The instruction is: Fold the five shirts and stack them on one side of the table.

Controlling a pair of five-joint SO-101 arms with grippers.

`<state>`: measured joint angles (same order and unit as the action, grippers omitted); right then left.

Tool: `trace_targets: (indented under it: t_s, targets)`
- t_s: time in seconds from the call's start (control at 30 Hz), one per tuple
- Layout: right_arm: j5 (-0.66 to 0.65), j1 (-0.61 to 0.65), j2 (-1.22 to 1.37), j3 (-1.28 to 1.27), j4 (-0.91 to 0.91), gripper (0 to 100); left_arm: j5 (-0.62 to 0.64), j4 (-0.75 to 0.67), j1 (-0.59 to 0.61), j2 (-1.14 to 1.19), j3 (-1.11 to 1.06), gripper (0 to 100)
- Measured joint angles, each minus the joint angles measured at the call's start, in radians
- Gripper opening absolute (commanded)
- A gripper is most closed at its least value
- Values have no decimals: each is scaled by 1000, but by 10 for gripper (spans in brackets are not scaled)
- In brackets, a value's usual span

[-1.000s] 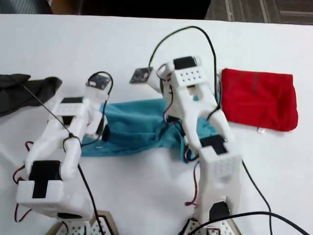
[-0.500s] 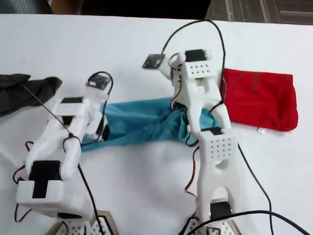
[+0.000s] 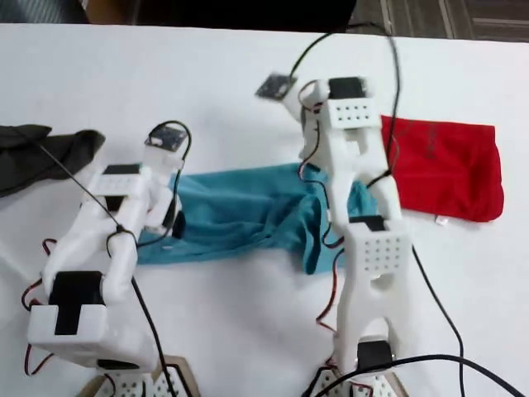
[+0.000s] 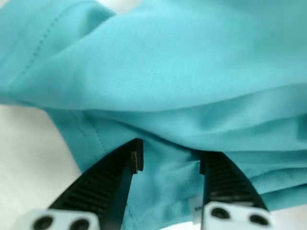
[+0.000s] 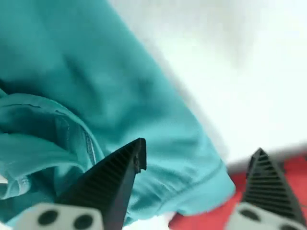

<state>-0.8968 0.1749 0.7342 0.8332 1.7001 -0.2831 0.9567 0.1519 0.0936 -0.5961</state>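
A teal shirt (image 3: pixel 240 211) lies stretched across the middle of the white table (image 3: pixel 207 74), its right end bunched. My left gripper (image 4: pixel 168 163) is open at the shirt's left end, with teal cloth (image 4: pixel 192 62) under its fingers. My right gripper (image 5: pixel 199 158) is wide open above the shirt's right edge (image 5: pixel 72 72), holding nothing; its arm (image 3: pixel 347 124) stands over that end. A folded red shirt (image 3: pixel 442 169) lies on the table to the right. A dark grey shirt (image 3: pixel 41 153) lies crumpled at the left edge.
Black and red cables loop off both arms above the teal shirt. Bare table stretches along the far side and in front between the arm bases. The red shirt (image 5: pixel 196 221) borders the teal one's right end.
My right arm has swung away from me and to the right, over the teal shirt's right end. That end now lies slack, with a flap toward the front. The left arm has kept still.
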Motion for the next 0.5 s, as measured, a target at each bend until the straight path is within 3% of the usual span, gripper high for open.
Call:
trace_targets:
  t_s: [0.17,0.5]
  targets:
    - [83,-5,-255,-170,8,247,-18,0,0,0,3,210]
    - [92,31,-756,-951,8,247,-28,0,-2,2,6,210]
